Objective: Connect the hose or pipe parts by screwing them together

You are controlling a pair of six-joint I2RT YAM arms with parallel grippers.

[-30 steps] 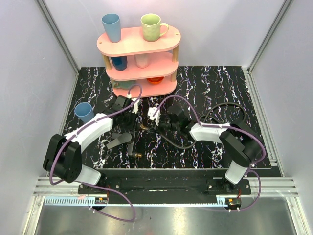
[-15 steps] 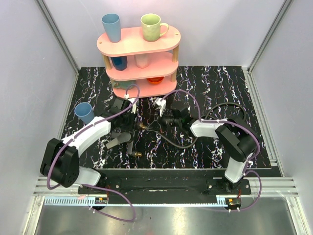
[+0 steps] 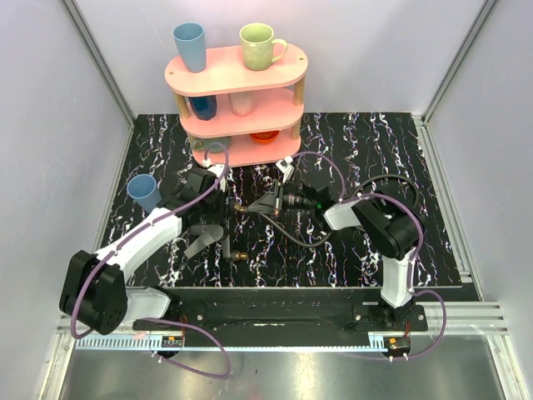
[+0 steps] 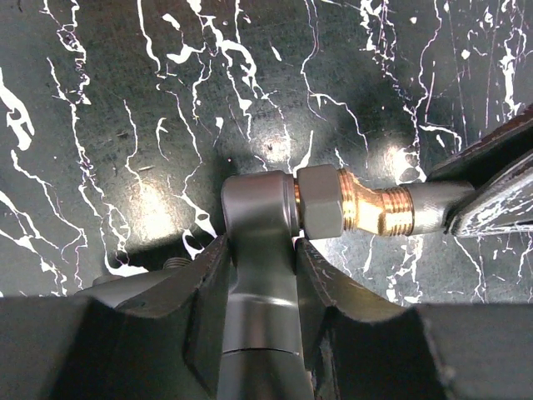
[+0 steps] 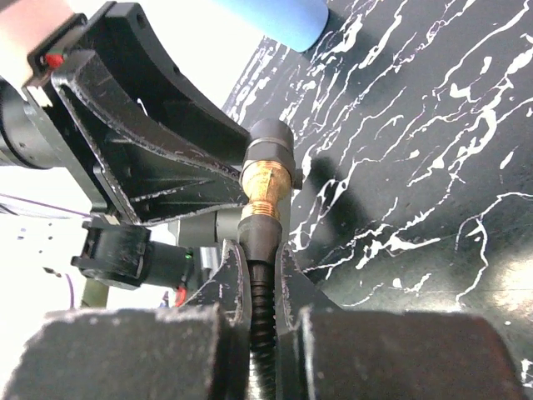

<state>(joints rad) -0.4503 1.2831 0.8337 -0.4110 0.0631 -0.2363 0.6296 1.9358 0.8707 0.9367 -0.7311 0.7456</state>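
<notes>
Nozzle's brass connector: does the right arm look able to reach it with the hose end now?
Probably yes. The right gripper, shut on the hose, holds its end at the brass connector of the nozzle in the left gripper; nothing lies between.

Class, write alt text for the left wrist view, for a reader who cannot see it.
The left claw grips a grey nozzle; a brass fitting runs right from it to the hose end. A black, white-veined table lies beneath.

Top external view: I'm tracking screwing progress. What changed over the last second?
The right tool, shut on the thin black flexible hose, rolled at the wrist; its elbow folded inward. The left arm's elbow shifted back toward the front left. The left tool kept holding the dark-grey nozzle piece; pink shelf unmoved.
</notes>
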